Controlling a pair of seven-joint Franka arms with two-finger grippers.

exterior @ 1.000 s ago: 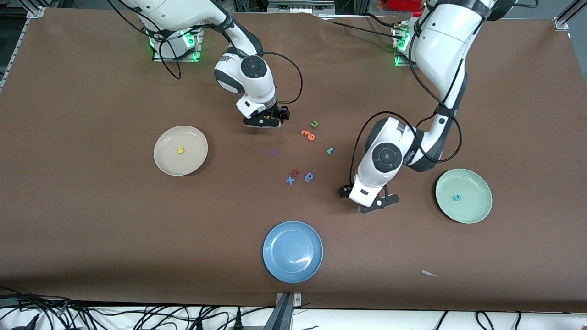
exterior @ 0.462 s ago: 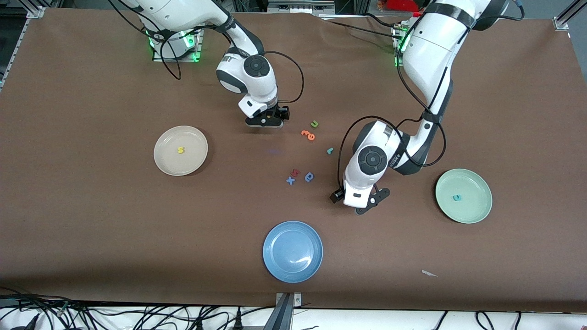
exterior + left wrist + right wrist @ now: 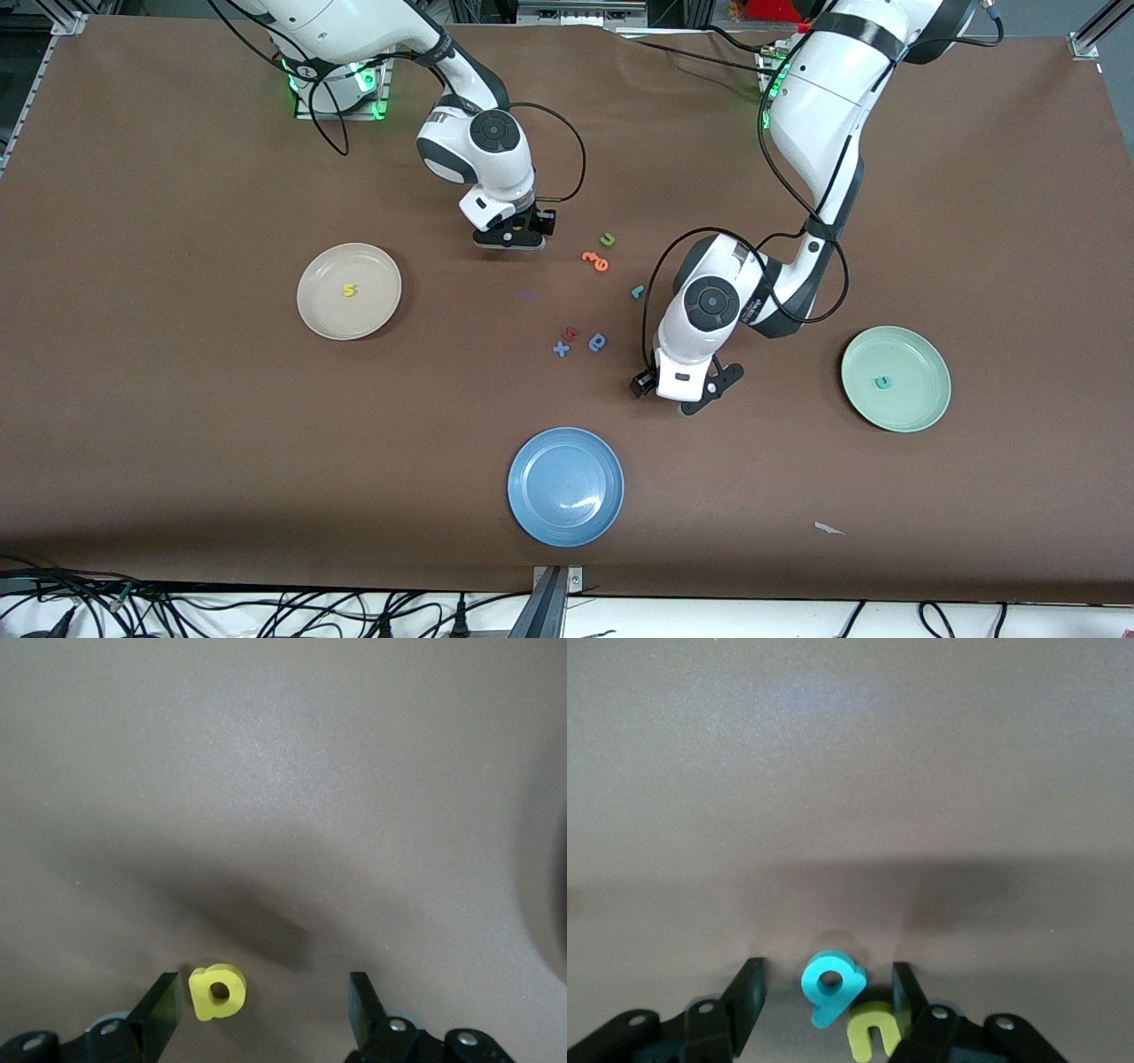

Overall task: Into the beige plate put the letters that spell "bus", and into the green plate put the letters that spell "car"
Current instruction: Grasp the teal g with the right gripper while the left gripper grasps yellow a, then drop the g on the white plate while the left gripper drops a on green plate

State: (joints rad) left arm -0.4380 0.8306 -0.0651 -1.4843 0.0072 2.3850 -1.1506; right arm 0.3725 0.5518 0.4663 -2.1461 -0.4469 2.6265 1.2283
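My left gripper (image 3: 263, 1014) is down at the table (image 3: 177, 425), near the blue plate (image 3: 565, 486) and the small group of loose letters. Its jaws stand apart, and the yellow "a" (image 3: 218, 991) lies flat on the table between them, close to one finger (image 3: 162, 1007) with a narrow strip of table showing between the two, and well clear of the other finger. I have no grip on it.

My right gripper (image 3: 827, 997) is low over the table too, beside the beige plate (image 3: 348, 291) and toward the robot bases from it. Its jaws are also apart, though narrower. The teal "b" (image 3: 830, 986) sits between them, about midway, with a gap on either side of it. The yellow "u" (image 3: 875, 1030) lies just beside the "b", tucked up against one of my fingers (image 3: 908, 994); I cannot tell whether it touches that finger.

The yellow "s" (image 3: 350, 290) lies in the beige plate. The teal "c" (image 3: 881, 382) lies in the green plate (image 3: 895, 378), out toward the left arm's end of the table. The thin teal "r" (image 3: 637, 291) is on the bare table, near my left arm's wrist. Close by it are a green "u" (image 3: 608, 239) and orange letters (image 3: 596, 260).
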